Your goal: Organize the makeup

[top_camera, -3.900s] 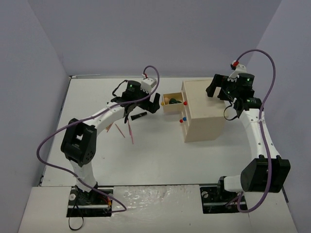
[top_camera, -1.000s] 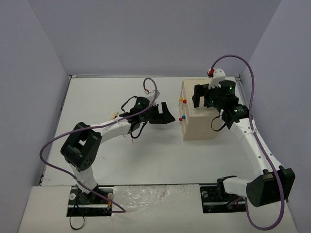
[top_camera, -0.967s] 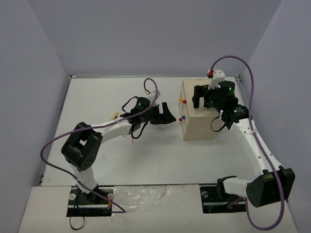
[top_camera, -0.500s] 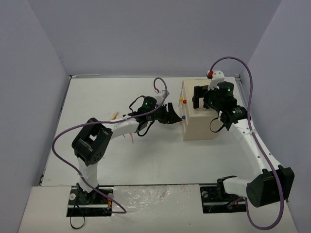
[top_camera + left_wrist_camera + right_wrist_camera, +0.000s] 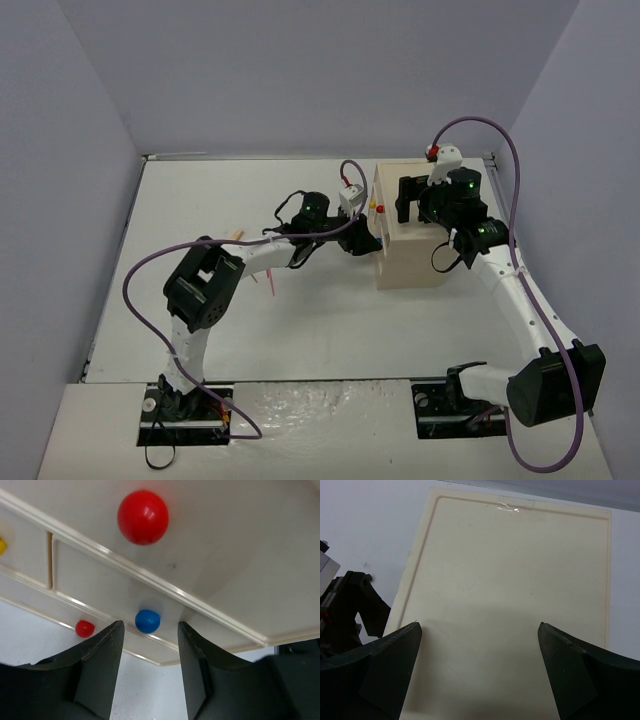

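My left gripper [image 5: 367, 241] is open at the front of the beige drawer box [image 5: 412, 245]. In the left wrist view its fingertips [image 5: 116, 628] stand either side of a small blue knob [image 5: 147, 621], just short of it. My right gripper [image 5: 408, 208] is open and empty, hovering over the box's top [image 5: 510, 570]. Of the makeup I see only a small tan piece [image 5: 237, 237] and a thin pink pencil [image 5: 268, 284] on the table beside the left arm. The other cosmetics are out of view.
The box front carries a large red knob [image 5: 143, 517], a small red knob [image 5: 84, 628] and a yellow knob [image 5: 2, 545]. Grey walls close the white table [image 5: 200, 200] on three sides. The left arm shows at the edge of the right wrist view [image 5: 350, 605].
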Robot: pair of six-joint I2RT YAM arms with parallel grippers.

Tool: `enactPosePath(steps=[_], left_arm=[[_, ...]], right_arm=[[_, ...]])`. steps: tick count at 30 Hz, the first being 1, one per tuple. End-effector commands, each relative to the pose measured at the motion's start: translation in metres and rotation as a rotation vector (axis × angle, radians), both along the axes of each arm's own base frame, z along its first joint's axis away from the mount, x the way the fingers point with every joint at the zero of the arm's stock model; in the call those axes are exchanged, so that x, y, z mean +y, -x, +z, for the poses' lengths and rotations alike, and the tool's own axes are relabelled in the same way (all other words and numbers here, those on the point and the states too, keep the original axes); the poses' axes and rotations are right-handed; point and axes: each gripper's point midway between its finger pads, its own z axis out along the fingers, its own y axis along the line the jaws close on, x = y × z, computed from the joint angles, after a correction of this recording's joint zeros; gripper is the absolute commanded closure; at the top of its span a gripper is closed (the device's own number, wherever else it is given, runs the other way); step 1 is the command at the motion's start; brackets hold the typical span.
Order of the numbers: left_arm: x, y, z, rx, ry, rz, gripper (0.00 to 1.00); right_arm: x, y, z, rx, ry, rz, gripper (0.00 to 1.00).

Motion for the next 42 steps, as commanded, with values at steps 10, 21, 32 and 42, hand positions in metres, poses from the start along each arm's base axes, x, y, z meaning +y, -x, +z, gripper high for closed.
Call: enactPosePath(steps=[10,21,32,42], left_arm=[[-0.019,-0.005,0.053,-0.286,0.091,-0.177,0.63],[-0.020,-0.001,0.055,-0.293,0.129,-0.212,0.89],[0.004,-0.002,0.055,-0.276,0.140,-0.174,1.00],[0.044,0.008,0.045,-0.255,0.087,-0.132,1.00]], right_arm=[[0.005,-0.006,0.023,-0.083,-0.021,0.010,0.00],[0.004,-0.007,0.023,-0.082,-0.019,0.005,0.00],[-0.003,-0.010,0.018,-0.073,0.001,-0.037,0.00],[-0.014,-0.012,0.013,-0.060,-0.003,-0.114,0.00]])
